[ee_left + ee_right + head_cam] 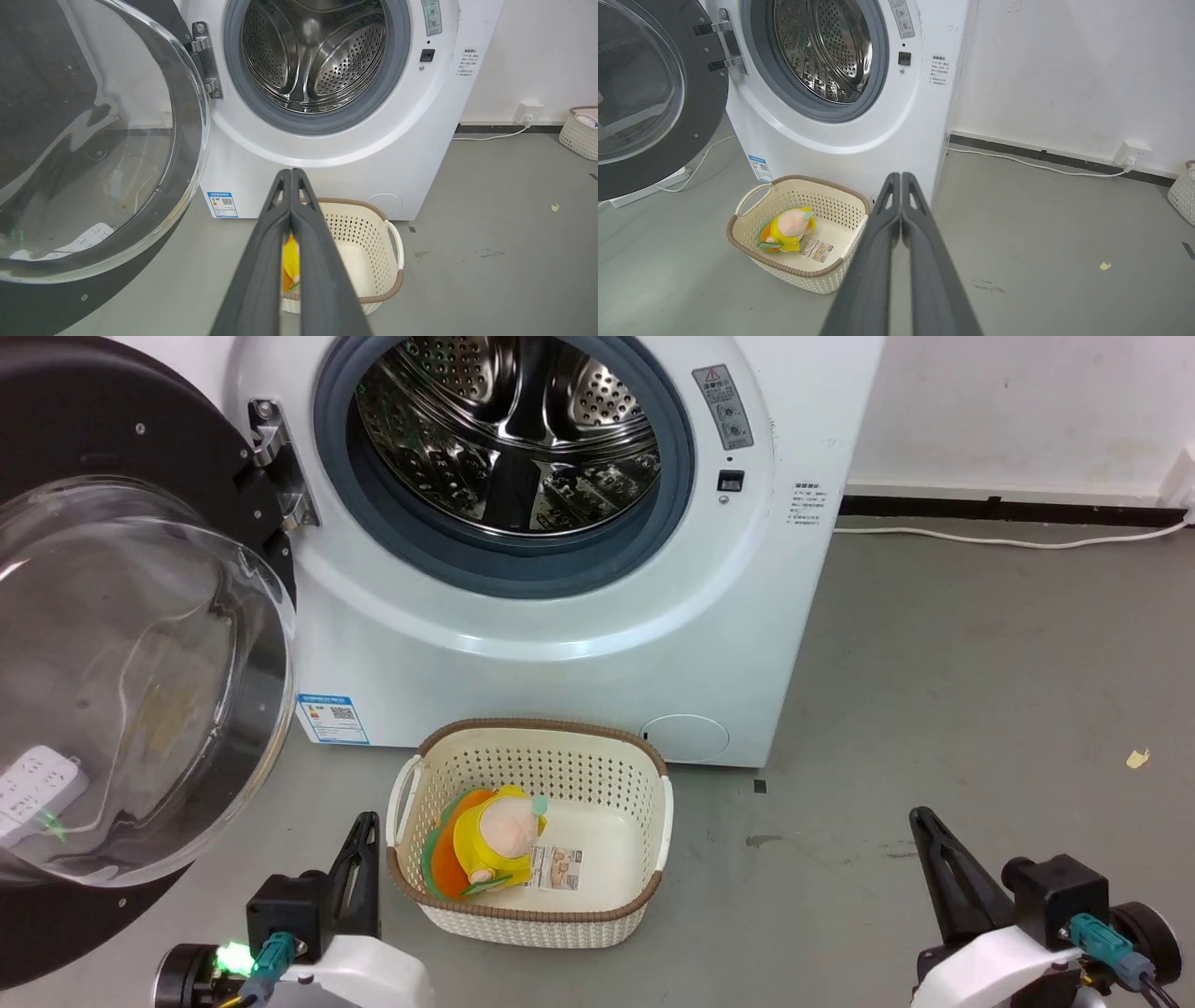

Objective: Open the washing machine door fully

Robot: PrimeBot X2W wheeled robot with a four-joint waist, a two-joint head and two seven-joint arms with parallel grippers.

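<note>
Straight ahead of both grippers, a white washing machine (560, 644), round mouth uncovered, steel drum (509, 429) bare inside its grey ring. Ahead of the left gripper (290, 173) and off to its outer side, the washing machine door (140, 681), swung wide on its metal hinge (275, 467), clear glass bowl bulging toward the robot, black rim around it, well apart from the mouth. Just beyond the left gripper's fingertips and toward the right gripper (901, 175), a cream basket (541, 723) on the grey floor (934, 663), close against the machine's front. Left gripper closed, fingers pressed flat together, empty, touching nothing. Right gripper likewise closed and empty, well above bare floor, well apart from the basket. In the basket's end nearest the left gripper, a yellow and orange soft toy (490, 840), paper tag beside it. Far beyond the right gripper, a thin white cable (1008, 537) along the wall foot; nearer, a small yellow scrap (1136, 758).
</note>
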